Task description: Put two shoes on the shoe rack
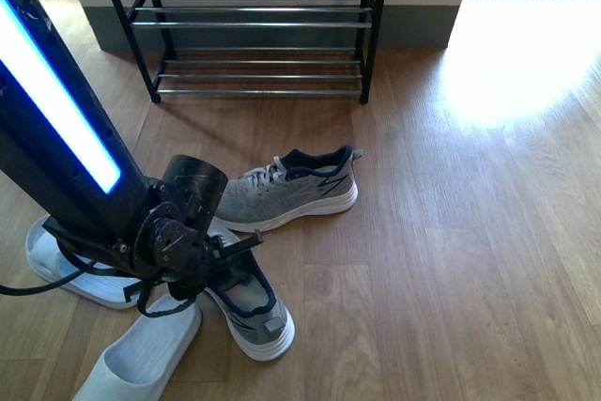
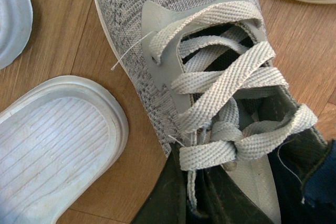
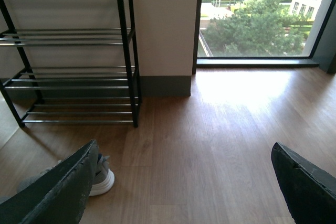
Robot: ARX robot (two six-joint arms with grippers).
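**Left pincer** (image 1: 211, 253): low in the lower left of the front frame, right over the nearer grey knit lace-up sneaker with navy collar and white sole (image 1: 254, 315). The left wrist view is filled by its flat grey laces (image 2: 226, 85). One dark finger (image 2: 210, 203) lies at the bottom edge against the shoe by the lace knot. The dark patch at lower right is the collar. My jaws are nearly closed and pinch the shoe.

**Relation that matters:** the nearer sneaker's long axis runs diagonally in the front frame. The toe is hidden under my wrist toward upper left and the heel points to lower right. My left pincer sits at the lace throat, so I judge the grasp goes across that axis. The left arm is much the nearer; the right does not show in the front view.

**Other things:**
- The second grey knit sneaker (image 1: 291, 190) is at frame centre, toe left and heel right. It lies between the nearer one and the black metal shoe rack with chrome rods (image 1: 254, 8) at top centre.
- No shoe sits on the tiers that show.
- The two pale blue rubber slides (image 1: 52, 265) (image 1: 141, 359) lie at lower left, beside the nearer sneaker.

**Right pincer** (image 3: 184, 192): fingers spread wide, nothing between them, facing the rack (image 3: 73, 77) in its upper left.

**Writing:** no brand, label or text readable on any shoe.
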